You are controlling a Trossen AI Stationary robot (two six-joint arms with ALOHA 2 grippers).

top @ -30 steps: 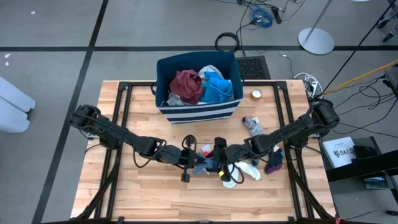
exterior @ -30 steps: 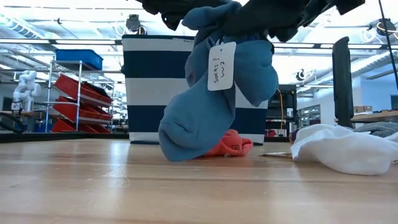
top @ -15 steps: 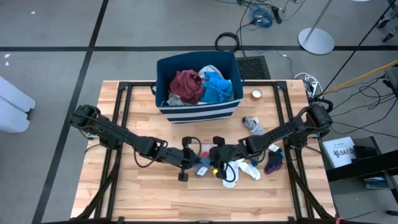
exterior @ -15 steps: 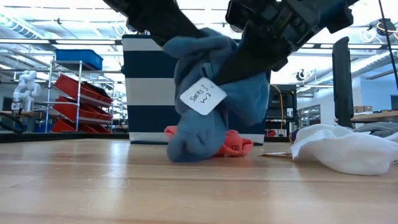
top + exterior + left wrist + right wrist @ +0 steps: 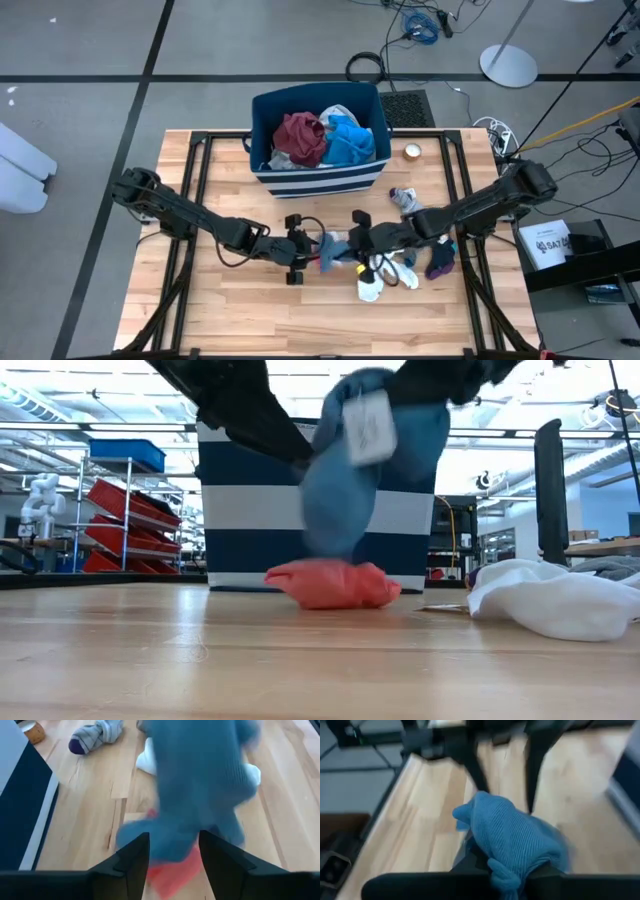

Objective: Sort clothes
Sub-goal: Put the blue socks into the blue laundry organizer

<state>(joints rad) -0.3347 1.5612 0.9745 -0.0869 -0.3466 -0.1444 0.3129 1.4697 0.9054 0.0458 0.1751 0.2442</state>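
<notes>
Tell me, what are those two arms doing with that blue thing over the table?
They are passing a blue sock between them. The right gripper has its fingers shut on the sock and holds it in the air, a paper tag hanging from it. The left gripper has its fingers open beside it. A red piece lies on the wooden table below, in front of a striped bin of clothes.

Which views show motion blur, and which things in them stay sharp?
Low view: the blue sock with its tag is smeared, while the red cloth and bin stay sharp. Left wrist view: the sock is blurred, the grey sock clearer. Right wrist view: the sock's knit is crisp, the background blurred.
</notes>
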